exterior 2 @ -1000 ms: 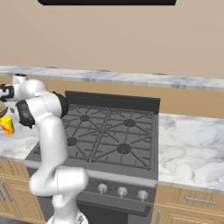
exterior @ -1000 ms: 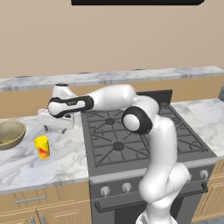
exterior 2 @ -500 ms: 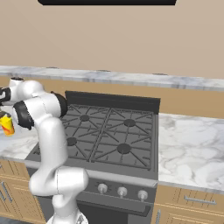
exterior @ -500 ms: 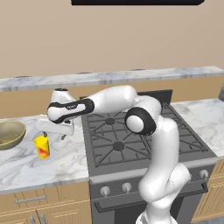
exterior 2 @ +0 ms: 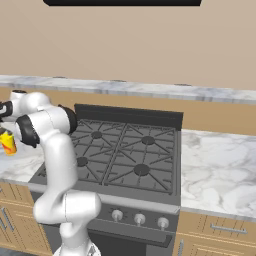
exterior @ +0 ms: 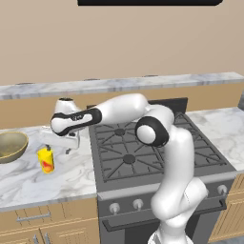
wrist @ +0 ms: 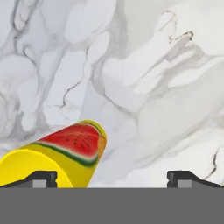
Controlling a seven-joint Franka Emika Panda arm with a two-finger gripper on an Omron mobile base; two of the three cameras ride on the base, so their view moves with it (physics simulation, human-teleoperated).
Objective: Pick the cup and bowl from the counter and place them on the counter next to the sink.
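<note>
One cup [exterior: 46,160] and one bowl [exterior: 10,146] stand on the worktop [exterior: 57,176] to the left of the stove [exterior: 143,150] as I watch from the remote station: the yellow cup, upright, sits about midway between the worktop's back and front edges, with the olive-tan bowl close by at the far left edge of the left base view. My single gripper [exterior: 61,144] hangs just to the right of the cup and a little above the marble, its two fingers spread wide apart and holding nothing; in the hand view the cup [wrist: 57,159] shows its watermelon print beside one fingertip [wrist: 41,178]. Compared with a second ago, the arm has swung lower and nearer the cup, while cup and bowl have kept their places and the fingers have stayed parted.
</note>
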